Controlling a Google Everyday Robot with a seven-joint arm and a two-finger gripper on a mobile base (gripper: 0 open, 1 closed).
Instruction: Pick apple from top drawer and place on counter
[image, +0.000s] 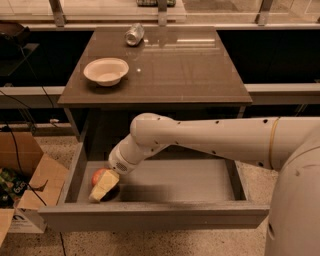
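Observation:
The top drawer (155, 218) is pulled open below the counter (170, 65). The red apple (98, 175) lies in the drawer's left end, near the left wall. My white arm reaches in from the right, and my gripper (103, 186) is down in the drawer right at the apple. Its pale yellowish tip covers the apple's front right side. Only the apple's upper left part shows. I cannot tell whether the gripper holds the apple.
A white bowl (106, 71) stands on the counter's left side and a crushed silver can (134, 35) lies at its back. An open cardboard box (31, 192) sits on the floor left of the drawer. The drawer's walls hem in the gripper.

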